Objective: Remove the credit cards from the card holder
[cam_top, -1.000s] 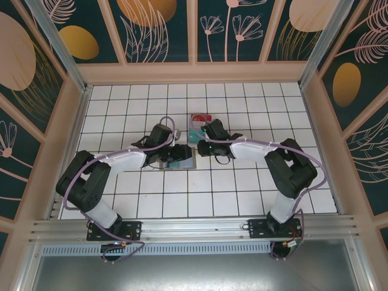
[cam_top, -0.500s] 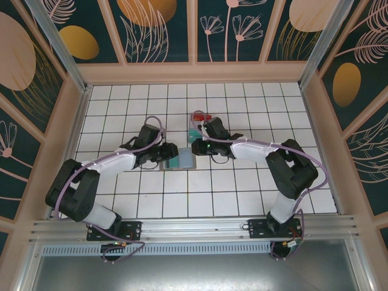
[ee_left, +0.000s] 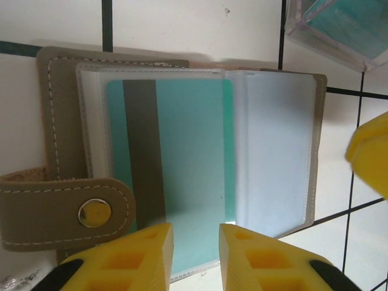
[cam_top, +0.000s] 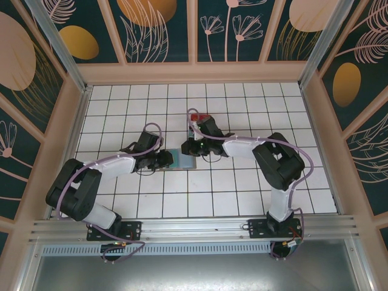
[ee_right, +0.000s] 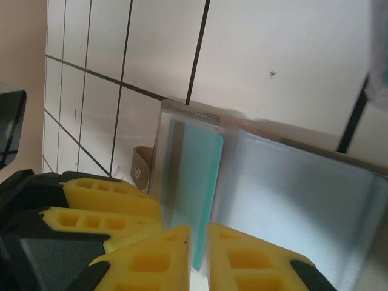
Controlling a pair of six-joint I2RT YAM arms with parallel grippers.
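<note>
The card holder (cam_top: pixel 180 159) lies open and flat on the tiled floor between both grippers. Its grey-brown cover (ee_left: pixel 57 121) has a snap strap (ee_left: pixel 91 212), and a clear sleeve holds a teal card (ee_left: pixel 188 157) with a grey stripe. Beside that is a pale blue-grey panel (ee_right: pixel 291 200). My left gripper (cam_top: pixel 165 159) stands at the holder's left edge, its yellow jaws (ee_left: pixel 196 245) a narrow gap apart over the sleeve's near rim. My right gripper (cam_top: pixel 189 147) is at the far edge, almost shut. Through its thin slit (ee_right: pixel 199 242) the teal card's (ee_right: pixel 193 182) end shows.
A stack of red and teal cards (cam_top: pixel 199 116) lies one tile beyond the holder, half under the right arm, and its clear edge (ee_left: pixel 339 30) shows at the left wrist view's upper right. Wooden walls ring the white tiled floor (cam_top: pixel 242 182).
The left gripper moved leftwards and down to the holder's left edge and its jaws narrowed. The right gripper came across from beside the stack to the holder's far edge.
</note>
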